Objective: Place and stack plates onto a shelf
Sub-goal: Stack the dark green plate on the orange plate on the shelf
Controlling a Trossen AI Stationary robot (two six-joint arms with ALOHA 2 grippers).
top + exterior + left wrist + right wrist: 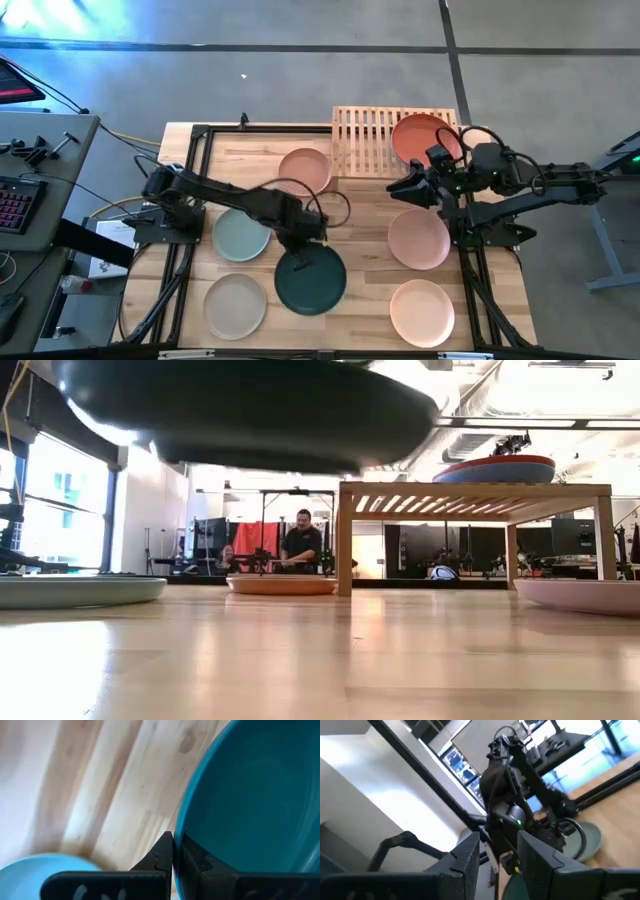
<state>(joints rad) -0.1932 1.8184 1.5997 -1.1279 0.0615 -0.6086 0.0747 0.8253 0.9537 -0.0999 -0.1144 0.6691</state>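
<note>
Beige plate (236, 304) flat near the desk's (355, 310) front-left corner; sage green plate (239, 237) behind it, toward the left edge.

Left gripper (318, 238) at mid-desk, pinching the rim of the dark teal plate (311, 283); fingers (161, 857) pressed tight on the rim in the left wrist view. Low view shows that plate raised off the desk, filling the upper left.

Peach plate (306, 168) flat toward the back edge, just left of the shelf (365, 140).

Shelf at the back edge, right of centre. Red-orange plate (424, 137) on its right half; low view shows a blue plate (462, 472) under it, stacked.

Right gripper (409, 188) hovering just in front of the shelf, jaws spread, holding nothing.

Pink plate (418, 239) flat near the right edge, mid-depth. Pale cream-pink plate (421, 312) at the front-right corner.

Person (300, 544) seated in the room beyond, seen in the low view.
</note>
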